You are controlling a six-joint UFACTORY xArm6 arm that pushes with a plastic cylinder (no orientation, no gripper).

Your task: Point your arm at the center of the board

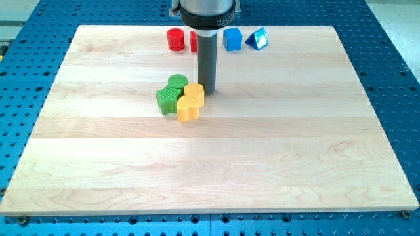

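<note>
Resting my tip (207, 90) just beside yellow block (191, 102), green blocks (172, 94) adjoining; bare rod, no end effector jaws.

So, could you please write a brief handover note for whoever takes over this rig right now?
My tip is down on the board, just right of the yellow block, above the board's middle.
Green blocks sit bunched against the yellow block's left.
Along the top edge: red cylinder, a second red block partly hidden behind the rod, blue block, blue triangular block.
Done: tip is near centre.
Left: probably a short move toward the view's bottom.
</note>
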